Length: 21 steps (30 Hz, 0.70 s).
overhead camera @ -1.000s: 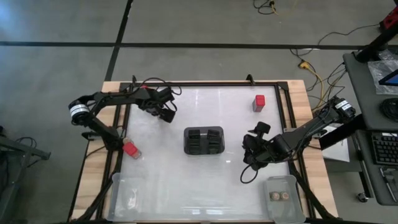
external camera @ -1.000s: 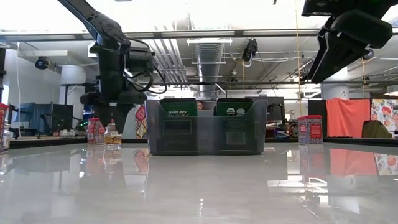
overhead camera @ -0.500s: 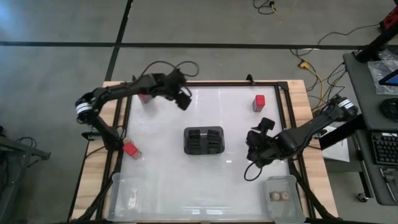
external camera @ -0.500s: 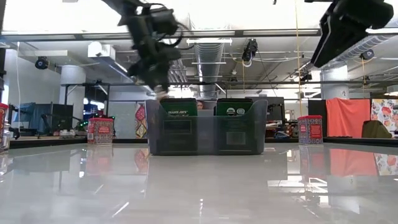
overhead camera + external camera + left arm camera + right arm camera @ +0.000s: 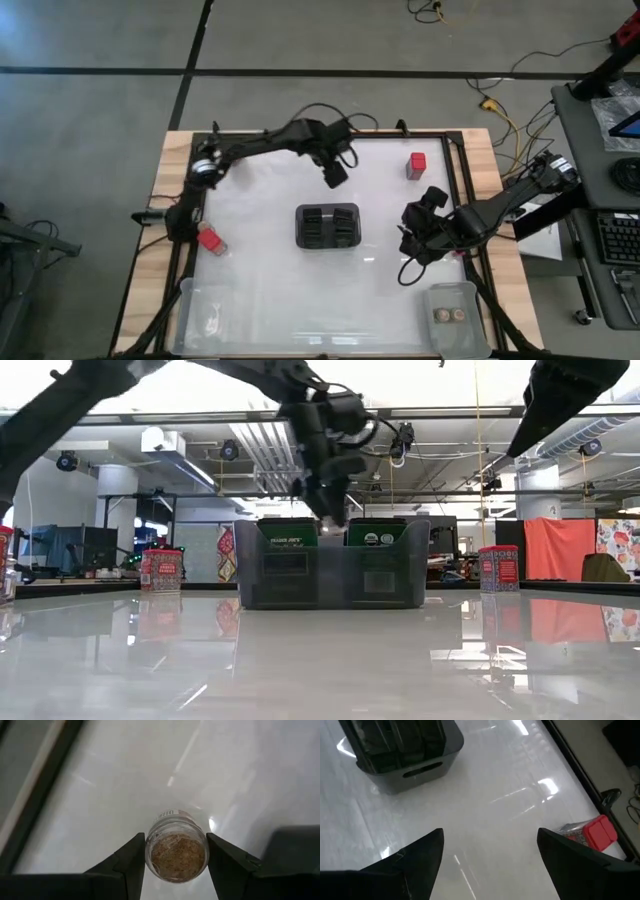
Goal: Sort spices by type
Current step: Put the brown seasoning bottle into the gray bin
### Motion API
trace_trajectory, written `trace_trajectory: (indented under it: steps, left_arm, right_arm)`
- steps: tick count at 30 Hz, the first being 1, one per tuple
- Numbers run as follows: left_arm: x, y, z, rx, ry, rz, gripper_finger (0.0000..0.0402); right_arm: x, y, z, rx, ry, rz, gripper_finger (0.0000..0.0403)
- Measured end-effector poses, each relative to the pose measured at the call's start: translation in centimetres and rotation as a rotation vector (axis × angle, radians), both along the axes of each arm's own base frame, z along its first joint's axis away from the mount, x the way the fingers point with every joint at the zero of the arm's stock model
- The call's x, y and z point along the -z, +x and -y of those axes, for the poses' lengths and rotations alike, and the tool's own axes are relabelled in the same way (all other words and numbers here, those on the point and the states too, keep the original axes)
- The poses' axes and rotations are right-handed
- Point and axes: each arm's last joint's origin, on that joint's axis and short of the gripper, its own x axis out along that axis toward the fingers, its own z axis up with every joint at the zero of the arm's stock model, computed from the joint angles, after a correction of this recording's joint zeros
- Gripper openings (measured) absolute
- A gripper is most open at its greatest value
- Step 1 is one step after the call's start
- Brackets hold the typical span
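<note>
The left gripper hangs above the white table, just behind the dark slotted holder, its jaws closed on a small round jar of brown spice. The right gripper sits right of the holder with its jaws spread wide and nothing between them. Red boxes lie at the far right and the left edge; what look like two jars rest in the near-right clear bin
</note>
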Motion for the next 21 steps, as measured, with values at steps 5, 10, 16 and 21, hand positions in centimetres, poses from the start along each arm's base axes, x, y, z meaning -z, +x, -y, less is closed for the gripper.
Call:
trace_trajectory:
  steps: [5, 10, 16, 21]
  left_arm:
    - [2.2, 2.6, 0.6, 0.012, -0.047, -0.037, 0.016]
    - [4.0, 4.3, 1.4, 0.0, -0.061, -0.051, 0.016]
    - [5.0, 5.3, 2.0, -0.04, -0.069, 0.003, 0.0172]
    - [5.4, 5.6, 2.1, -0.069, -0.075, 0.039, 0.0175]
  right_arm:
    - [0.0, 0.1, 0.0, -0.001, 0.004, 0.002, 0.032]
    - [0.0, 0.1, 0.0, -0.003, 0.004, 0.004, 0.0322]
    - [0.0, 0.1, 0.0, -0.018, -0.004, -0.005, 0.0311]
    - [0.0, 0.1, -0.1, -0.025, -0.008, -0.008, 0.0306]
